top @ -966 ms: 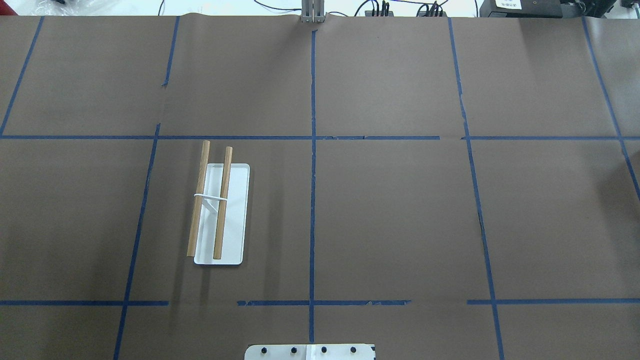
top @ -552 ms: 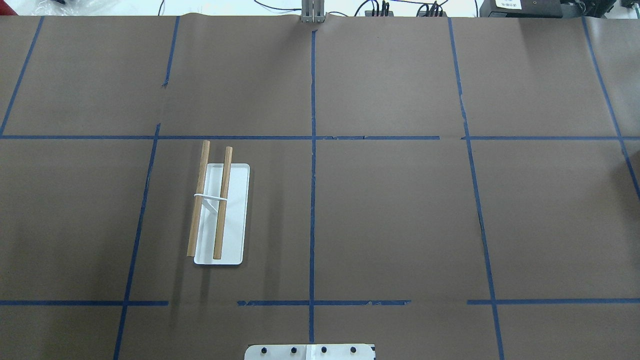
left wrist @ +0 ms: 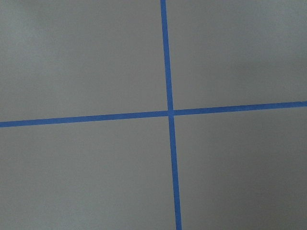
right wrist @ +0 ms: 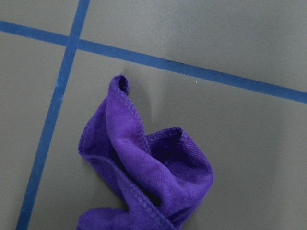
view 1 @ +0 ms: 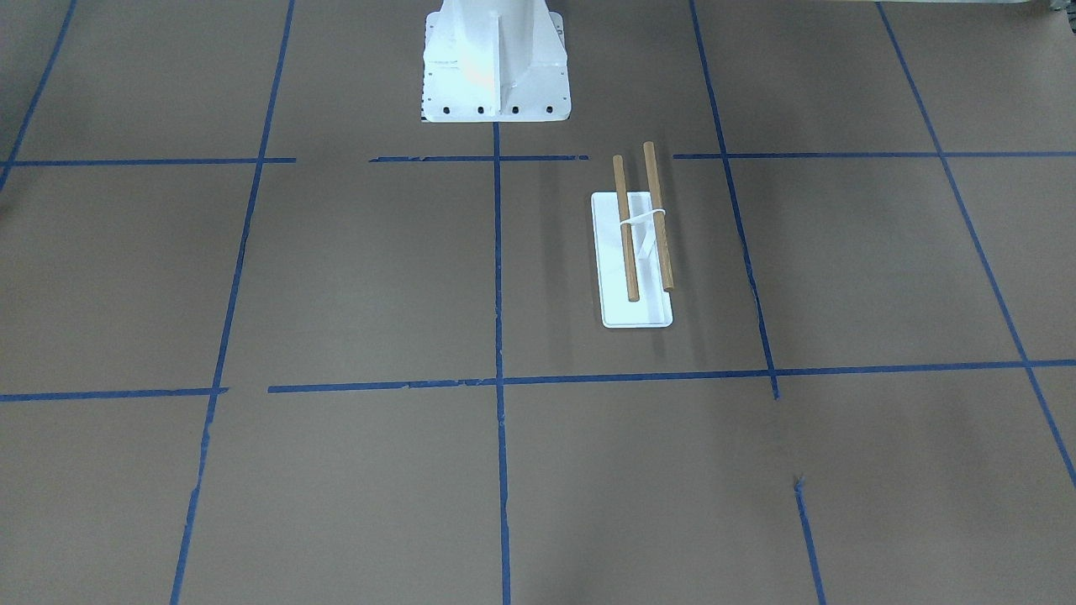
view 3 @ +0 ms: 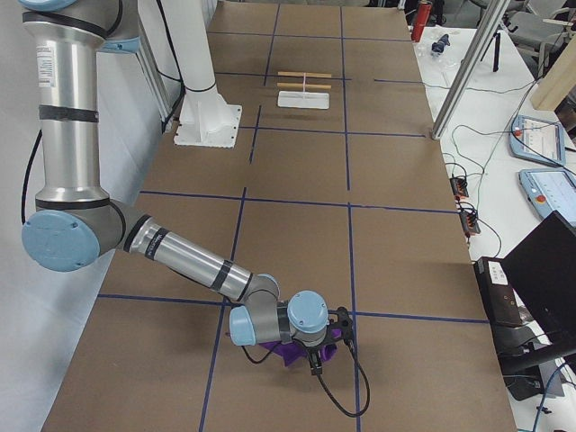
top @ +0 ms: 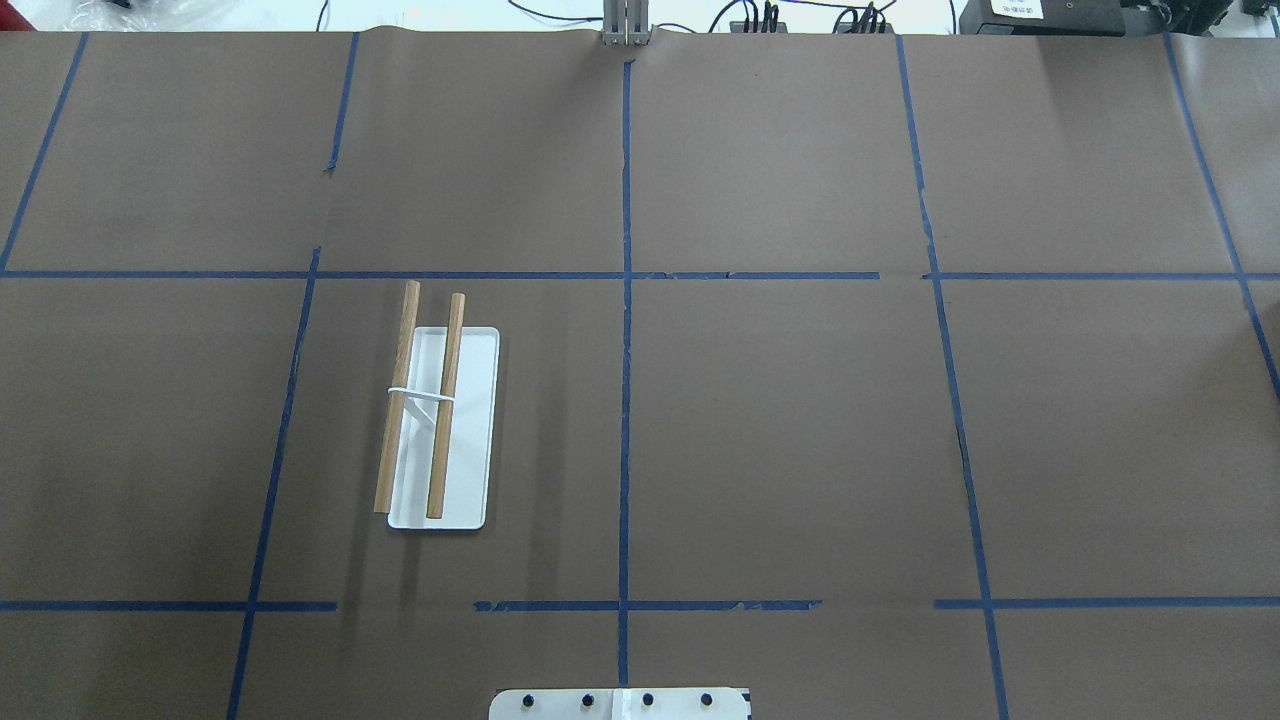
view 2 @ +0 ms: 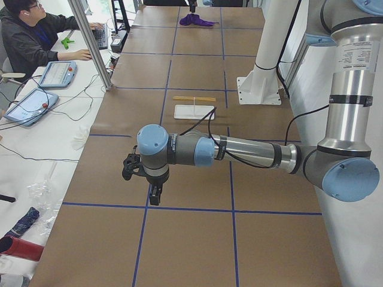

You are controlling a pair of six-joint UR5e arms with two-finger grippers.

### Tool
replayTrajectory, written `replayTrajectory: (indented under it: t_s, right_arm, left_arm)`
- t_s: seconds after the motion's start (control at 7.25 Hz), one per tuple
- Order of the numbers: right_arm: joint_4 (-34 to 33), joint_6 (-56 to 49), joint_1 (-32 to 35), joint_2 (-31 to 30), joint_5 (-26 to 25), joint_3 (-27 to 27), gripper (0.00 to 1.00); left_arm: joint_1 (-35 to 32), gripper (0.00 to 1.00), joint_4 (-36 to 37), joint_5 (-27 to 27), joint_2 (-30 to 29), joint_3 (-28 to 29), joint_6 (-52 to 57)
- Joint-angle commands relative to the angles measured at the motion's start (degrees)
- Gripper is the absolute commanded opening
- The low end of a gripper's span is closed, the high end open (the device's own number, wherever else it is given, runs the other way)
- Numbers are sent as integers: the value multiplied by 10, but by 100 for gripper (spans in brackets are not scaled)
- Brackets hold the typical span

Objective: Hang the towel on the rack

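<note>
Hovering at towel (right wrist: pixel 144 167), R end effector (view 3: pixel 316 362); L end effector (view 2: pixel 154 197) over tape cross (left wrist: pixel 170 112); openings can't tell.

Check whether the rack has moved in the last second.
No. The rack sits at the same spot left of the centre tape line.

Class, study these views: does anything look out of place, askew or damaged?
The purple towel lies crumpled in a heap on the table at the robot's right end, far from the rack, which is bare. Nothing looks spilled.
</note>
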Motion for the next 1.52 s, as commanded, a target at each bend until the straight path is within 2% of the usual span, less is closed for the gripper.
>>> replayTrajectory:
  t_s: [0.0, 0.28, 0.55, 0.97, 1.24, 1.38]
  right_arm:
    - [1, 9, -23, 5, -7, -8, 100]
    - [1, 21, -31, 6, -8, -18, 99]
    - [2, 18, -30, 6, -8, -19, 1]
    - [2, 21, -31, 16, 0, -1, 0]
    - [-2, 21, 3, 33, 63, 44, 0]
    - [-2, 21, 22, 41, 70, 88, 0]
  left_arm:
    - [0, 100, 0, 0, 1, 0, 0]
    - [0, 100, -1, 0, 1, 0, 2]
    - [0, 100, -2, 0, 1, 1, 2]
    - [0, 100, -2, -1, 0, 0, 1]
    - [0, 100, -3, 0, 0, -8, 1]
    - [0, 100, -3, 0, -1, -18, 0]
